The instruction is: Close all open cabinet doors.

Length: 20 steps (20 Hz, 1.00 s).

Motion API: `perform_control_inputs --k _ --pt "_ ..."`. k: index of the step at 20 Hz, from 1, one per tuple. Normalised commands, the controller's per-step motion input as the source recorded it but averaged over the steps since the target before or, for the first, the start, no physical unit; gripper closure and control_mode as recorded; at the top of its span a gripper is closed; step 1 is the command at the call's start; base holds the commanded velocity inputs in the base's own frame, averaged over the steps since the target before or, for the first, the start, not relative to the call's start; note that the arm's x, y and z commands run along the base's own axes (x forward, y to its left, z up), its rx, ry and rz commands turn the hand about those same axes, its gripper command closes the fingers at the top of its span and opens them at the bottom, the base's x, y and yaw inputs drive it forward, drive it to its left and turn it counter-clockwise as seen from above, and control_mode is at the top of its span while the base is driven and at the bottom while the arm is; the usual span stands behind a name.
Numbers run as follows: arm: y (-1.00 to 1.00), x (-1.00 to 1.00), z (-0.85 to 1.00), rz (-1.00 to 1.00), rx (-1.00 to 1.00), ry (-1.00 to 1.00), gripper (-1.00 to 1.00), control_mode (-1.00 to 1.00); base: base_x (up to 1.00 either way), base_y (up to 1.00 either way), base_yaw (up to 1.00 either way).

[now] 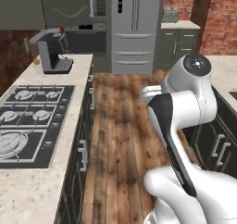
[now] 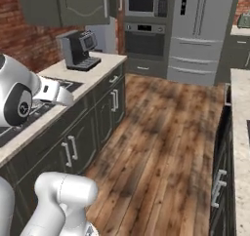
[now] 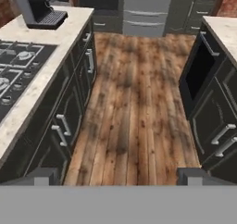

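**Open upper cabinet door far ahead, to our left**

Left base view: we see 1 upper cabinet door [image 1: 69, 6] above the coffee machine [image 1: 52, 52], at the tabletop's [image 1: 34, 190] far end.

Right base view: that door, with its vertical bar handle, seems swung outward.

Hand view: our hand [image 3: 118, 174] faces down the floor [image 3: 129, 102], fingertips spread apart, grasping nothing. The door lies well ahead, up and left.

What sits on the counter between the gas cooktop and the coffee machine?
Nothing: in the left base view, only bare speckled counter separates the gas cooktop from the coffee machine. The hand view agrees.
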Motion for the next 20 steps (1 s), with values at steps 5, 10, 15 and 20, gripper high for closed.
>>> perform_control_inputs --k 5,10,15,20 --pt "0.0 0.0 0.0 0.0 0.0 0.0 -1.0 1.0 0.63 0.0 -0.19" --pt "0.0 0.0 0.0 0.0 0.0 0.0 -1.0 1.0 0.73 -0.03 -0.13" --pt "0.0 0.0 0.0 0.0 0.0 0.0 -1.0 1.0 0.74 -0.07 -0.15" --pt "0.0 0.0 0.0 0.0 0.0 0.0 -1.0 1.0 0.73 -0.08 -0.16"
